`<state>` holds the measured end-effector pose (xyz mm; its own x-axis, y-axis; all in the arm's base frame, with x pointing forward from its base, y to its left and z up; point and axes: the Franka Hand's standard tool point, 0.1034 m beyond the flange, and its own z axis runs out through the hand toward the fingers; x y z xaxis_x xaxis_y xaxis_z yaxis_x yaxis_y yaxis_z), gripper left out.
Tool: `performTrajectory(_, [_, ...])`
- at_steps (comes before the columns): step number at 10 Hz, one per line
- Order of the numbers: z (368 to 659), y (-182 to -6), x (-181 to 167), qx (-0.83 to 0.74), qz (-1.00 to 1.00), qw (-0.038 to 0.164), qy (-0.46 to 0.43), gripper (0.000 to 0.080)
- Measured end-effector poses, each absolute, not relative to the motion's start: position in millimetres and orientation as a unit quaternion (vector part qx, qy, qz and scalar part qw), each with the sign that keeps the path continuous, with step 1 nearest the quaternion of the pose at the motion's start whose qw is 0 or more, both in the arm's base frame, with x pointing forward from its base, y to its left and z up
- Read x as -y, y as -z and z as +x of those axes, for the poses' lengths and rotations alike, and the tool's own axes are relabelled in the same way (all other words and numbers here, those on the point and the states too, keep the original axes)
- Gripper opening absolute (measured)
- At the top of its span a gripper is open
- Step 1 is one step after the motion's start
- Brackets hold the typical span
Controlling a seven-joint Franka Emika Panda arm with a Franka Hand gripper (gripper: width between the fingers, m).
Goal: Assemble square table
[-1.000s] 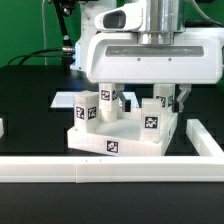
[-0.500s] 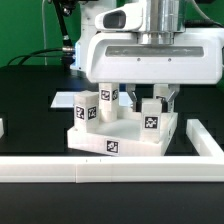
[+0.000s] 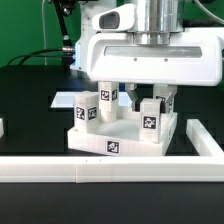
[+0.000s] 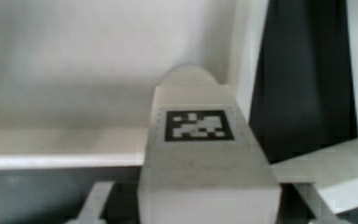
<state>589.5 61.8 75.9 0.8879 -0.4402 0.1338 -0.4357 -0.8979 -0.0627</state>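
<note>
Exterior view: square tabletop [image 3: 122, 138] sits mid-frame on the black table [image 3: 30, 95], rim up, one tag on its near side. Three legs stand in its corner sockets: one at the left [image 3: 86, 110], one behind it toward centre [image 3: 105, 96], one at the near right [image 3: 150, 121]. A fourth leg [image 3: 158, 104] is upright at the back right, behind the gripper [image 3: 155, 100] fingers; jaws are narrowed and clamped on the near right leg. The wrist view confirms: tagged leg [image 4: 201, 135] fills the centre between both fingers, tabletop wall behind it. Whether the back right leg is seated in its socket is hidden. White L-shaped border wall [image 3: 110, 168] runs across the lower frame and up the right side. Marker board [image 3: 66, 100] lies behind the tabletop, left of centre, partly blocked by the legs. The arm's white body covers the upper centre.
</note>
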Motion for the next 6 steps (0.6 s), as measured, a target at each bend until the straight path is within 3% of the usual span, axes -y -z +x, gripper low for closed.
performTrajectory(6, [587.3, -76.1, -71.3, -0.502, -0.862, 0.036, 0.058, 0.0291])
